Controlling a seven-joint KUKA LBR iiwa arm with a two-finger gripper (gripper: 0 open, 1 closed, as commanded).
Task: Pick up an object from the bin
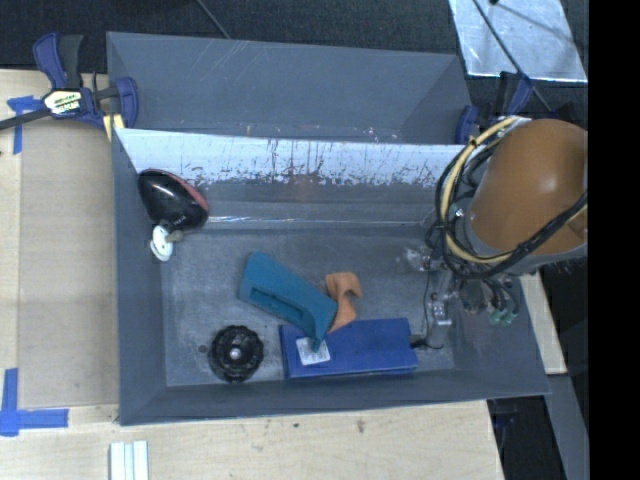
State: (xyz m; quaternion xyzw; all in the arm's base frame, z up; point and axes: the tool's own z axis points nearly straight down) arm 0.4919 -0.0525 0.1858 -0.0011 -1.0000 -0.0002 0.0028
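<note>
My gripper (437,318) hangs at the right side of the bin, just right of a flat blue box (355,348) lying near the front wall. The fingertips stand close together with nothing seen between them. A teal angular plastic piece (285,295) leans across the box's left end. A small orange piece (343,295) pokes out behind the teal piece.
A black round disc (236,352) lies at the front left. A black and red rounded object with a white knob (170,206) rests in the back left corner. The arm's brown dome and cables overhang the bin's right wall.
</note>
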